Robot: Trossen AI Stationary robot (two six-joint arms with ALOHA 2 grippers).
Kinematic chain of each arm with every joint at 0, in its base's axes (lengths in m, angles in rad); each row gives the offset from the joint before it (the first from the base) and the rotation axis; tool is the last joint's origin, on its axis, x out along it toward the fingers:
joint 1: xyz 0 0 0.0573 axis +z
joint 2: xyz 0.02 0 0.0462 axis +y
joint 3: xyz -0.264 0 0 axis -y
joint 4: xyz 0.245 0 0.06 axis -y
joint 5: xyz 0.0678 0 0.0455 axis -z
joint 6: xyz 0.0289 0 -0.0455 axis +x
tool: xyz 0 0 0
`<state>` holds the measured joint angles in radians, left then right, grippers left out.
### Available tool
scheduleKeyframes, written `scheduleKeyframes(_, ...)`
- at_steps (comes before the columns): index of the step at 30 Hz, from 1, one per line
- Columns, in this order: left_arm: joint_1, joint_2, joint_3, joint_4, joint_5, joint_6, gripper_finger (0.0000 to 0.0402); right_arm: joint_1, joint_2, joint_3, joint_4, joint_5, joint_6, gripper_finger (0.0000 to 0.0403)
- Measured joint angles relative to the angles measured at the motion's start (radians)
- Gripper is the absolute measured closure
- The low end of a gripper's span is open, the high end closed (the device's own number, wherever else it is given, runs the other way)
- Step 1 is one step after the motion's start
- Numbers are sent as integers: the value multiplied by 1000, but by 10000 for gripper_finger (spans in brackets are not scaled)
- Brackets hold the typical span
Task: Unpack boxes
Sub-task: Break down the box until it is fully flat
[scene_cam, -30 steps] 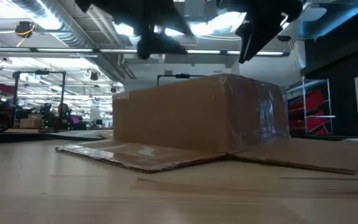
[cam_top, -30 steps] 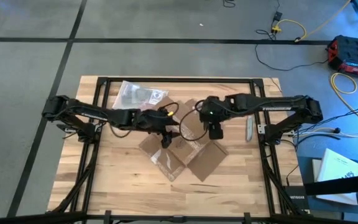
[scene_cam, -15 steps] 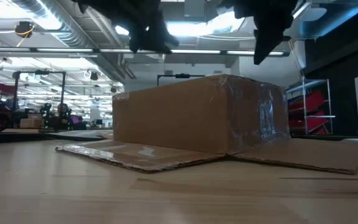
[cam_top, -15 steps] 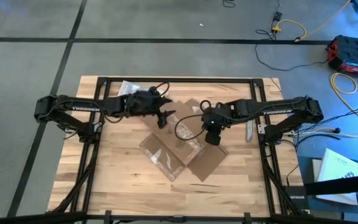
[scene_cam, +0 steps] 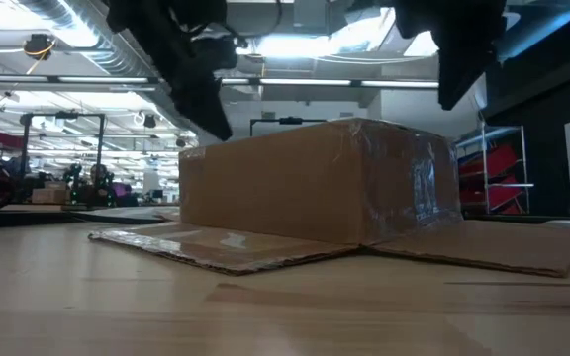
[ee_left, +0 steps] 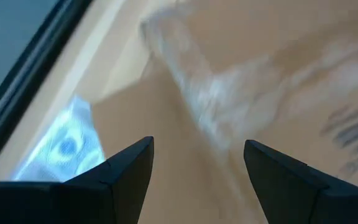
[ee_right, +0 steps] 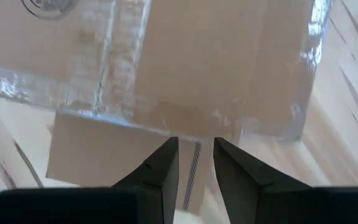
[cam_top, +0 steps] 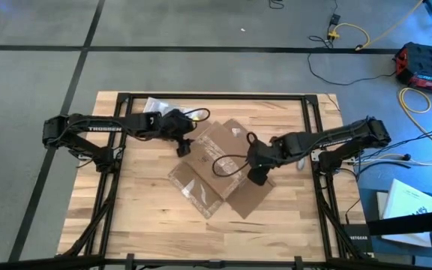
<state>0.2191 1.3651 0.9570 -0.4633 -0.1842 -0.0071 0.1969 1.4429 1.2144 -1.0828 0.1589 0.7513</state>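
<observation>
On the bench (cam_top: 126, 225), bare wood lay along the near edge. Mid-bench, the box (cam_top: 220, 161) rested with flaps spread flat. The right tool (cam_top: 255, 178), narrowed and empty, hung over its right flap; the left tool (cam_top: 184, 148), parted and empty, hung beside its far-left edge.

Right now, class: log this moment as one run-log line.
box: on table, flaps spread, taped | left gripper: open, over box's far-left edge | right gripper: narrow gap, empty, above right flap

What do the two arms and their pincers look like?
Both arms are dark, jointed, with white lettering along the forearm and a black cable looping near the wrist. The left pincer and right pincer each have two dark, wedge-shaped fingers.
</observation>
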Motion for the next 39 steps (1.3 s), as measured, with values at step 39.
scheduleKeyframes(39,-226,1,-181,48,229,-230,163,-53,0,-274,227,17,-295,316)
